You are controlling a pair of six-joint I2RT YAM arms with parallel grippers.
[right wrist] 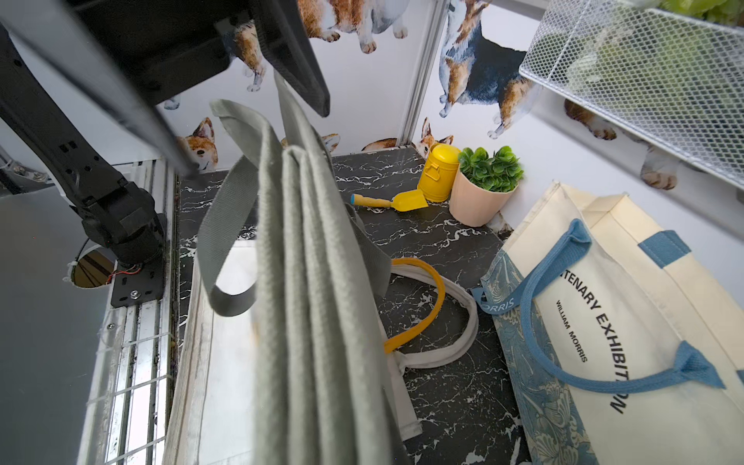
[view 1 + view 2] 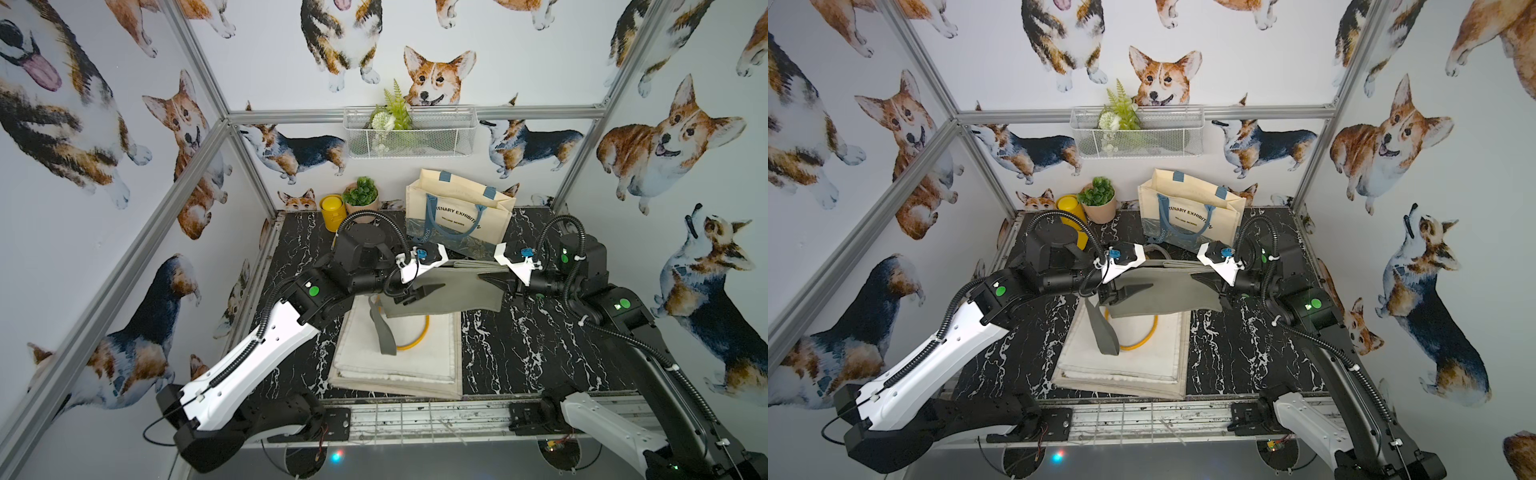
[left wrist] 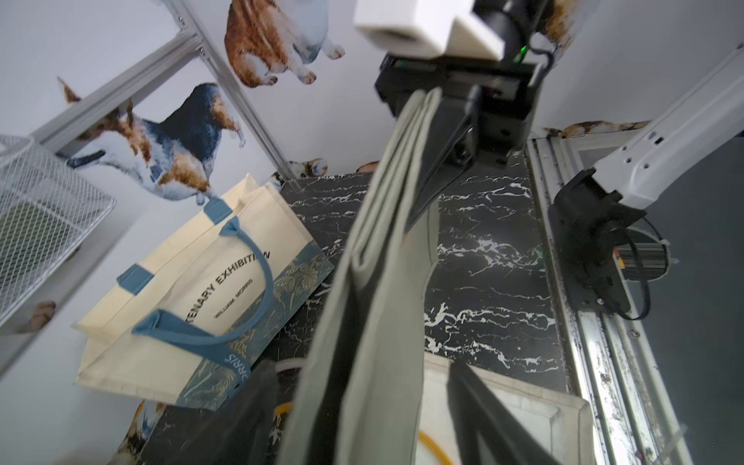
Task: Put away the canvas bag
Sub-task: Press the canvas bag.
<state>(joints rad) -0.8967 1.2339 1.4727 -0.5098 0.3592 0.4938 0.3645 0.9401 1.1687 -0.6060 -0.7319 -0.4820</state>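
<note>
Grey canvas bag (image 2: 461,291) — black-marbled table (image 2: 540,353)

We are looking at a black marble table (image 2: 540,340) carrying a cream tote bag (image 2: 457,212), standing upright. Left of the tote, a potted plant (image 2: 360,195), a yellow canister (image 2: 331,212) and a yellow scoop (image 1: 396,201) are sitting; in front of it, a stack of folded pale bags (image 2: 395,361) is lying flat.

Folded bag (image 2: 449,291) over flat bags (image 2: 399,365), tote (image 2: 457,208) behind.
</note>
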